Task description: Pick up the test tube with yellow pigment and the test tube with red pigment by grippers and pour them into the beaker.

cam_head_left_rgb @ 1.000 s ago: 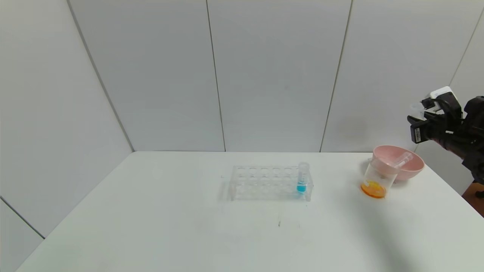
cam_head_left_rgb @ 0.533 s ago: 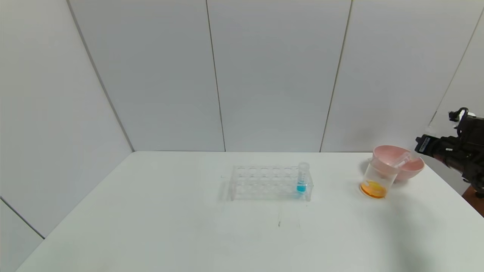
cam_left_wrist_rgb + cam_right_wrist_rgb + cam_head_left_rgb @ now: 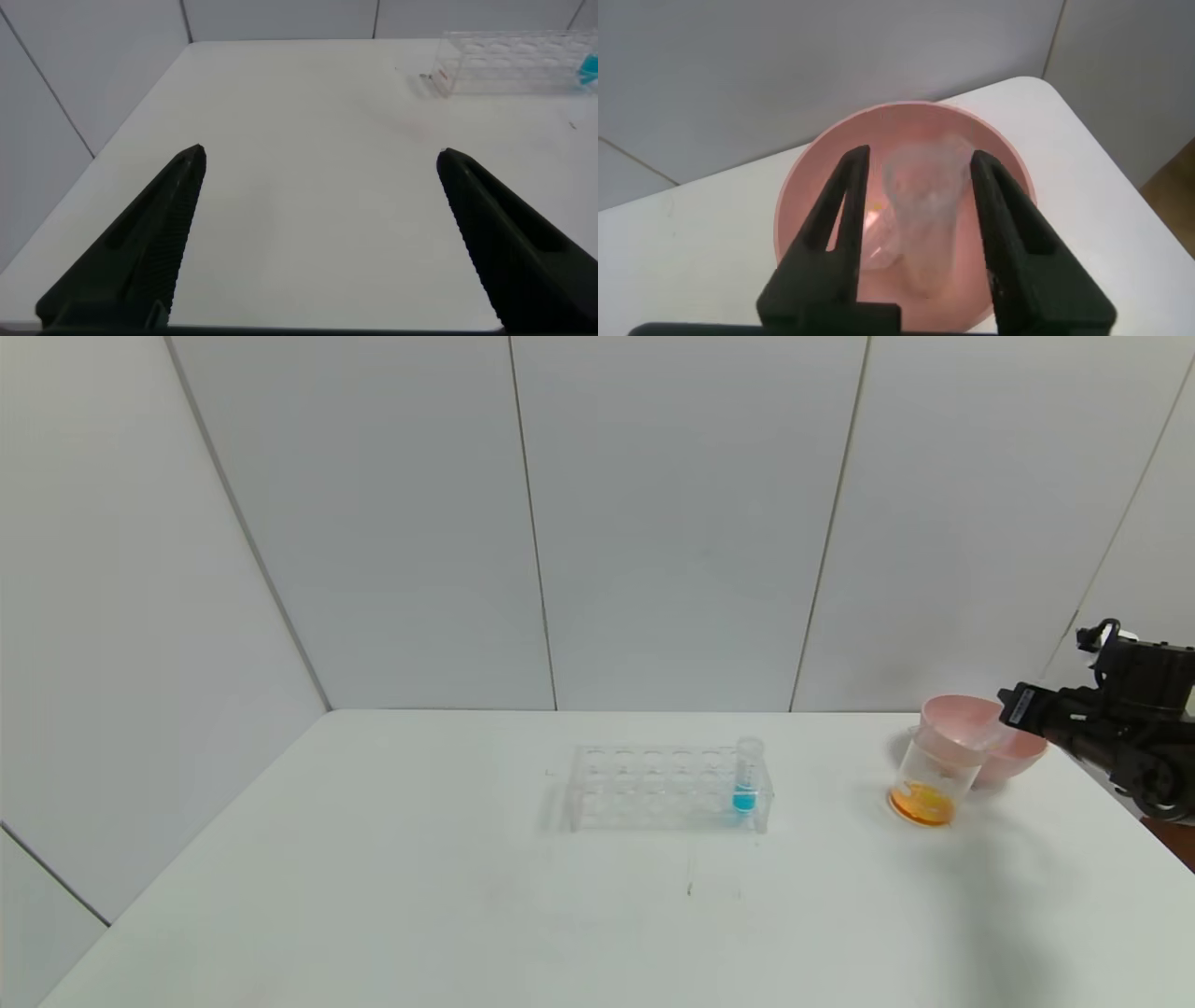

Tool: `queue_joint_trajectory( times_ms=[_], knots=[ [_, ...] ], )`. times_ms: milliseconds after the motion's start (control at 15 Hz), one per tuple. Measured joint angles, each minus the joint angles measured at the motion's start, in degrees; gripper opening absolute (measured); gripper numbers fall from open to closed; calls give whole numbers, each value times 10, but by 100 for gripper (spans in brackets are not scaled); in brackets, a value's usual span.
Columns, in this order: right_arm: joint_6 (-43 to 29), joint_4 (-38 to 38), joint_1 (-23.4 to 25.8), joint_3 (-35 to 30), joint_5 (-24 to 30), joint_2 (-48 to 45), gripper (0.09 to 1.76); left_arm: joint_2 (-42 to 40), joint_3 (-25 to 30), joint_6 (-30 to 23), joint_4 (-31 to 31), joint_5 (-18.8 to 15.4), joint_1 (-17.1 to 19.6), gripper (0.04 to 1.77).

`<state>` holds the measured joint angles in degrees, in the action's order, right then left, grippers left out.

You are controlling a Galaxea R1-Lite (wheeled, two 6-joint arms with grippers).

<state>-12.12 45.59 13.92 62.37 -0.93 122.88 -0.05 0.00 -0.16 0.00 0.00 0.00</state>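
Your beaker (image 3: 927, 782) stands on the white table (image 3: 467, 896) at its far right, orange liquid pooled in its bottom, touching or just in front of the pink bowl (image 3: 1018, 758). In the right wrist view an empty-looking clear test tube (image 3: 924, 224) lies inside that pink bowl (image 3: 808, 205); you cannot tell whether it is the yellow or the red one, and a second tube may lie under it but that is unclear. Your right gripper (image 3: 1022, 707) hangs over the bowl's far right side, its fingers (image 3: 831, 224) spread fairly wide, one on each side of the tube as seen from the wrist, holding nothing; whether they touch it is not clear. Toward the table's middle sits the clear tube rack (image 3: 667, 789), well apart from the beaker, with one blue-liquid tube (image 3: 746, 777) upright in its right end. Your left gripper (image 3: 322, 243) is out of the head view; its wrist camera shows it wide apart and empty above the table's near left part, the rack (image 3: 509, 61) farther off.
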Motion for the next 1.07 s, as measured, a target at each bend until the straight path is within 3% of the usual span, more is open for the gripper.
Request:
queue_joint_trajectory(
  times_ms=[333,600,800,1067],
  knots=[
    [9,3,-8,8,-4,2,124,0,0,0,0,0,0,176],
    [8,-2,-10,2,0,-56,142,0,0,0,0,0,0,176],
    [8,-14,-17,-43,-1,-179,151,0,0,0,0,0,0,176],
    [14,-74,-41,-155,1,-450,159,0,0,0,0,0,0,176]
  ],
)
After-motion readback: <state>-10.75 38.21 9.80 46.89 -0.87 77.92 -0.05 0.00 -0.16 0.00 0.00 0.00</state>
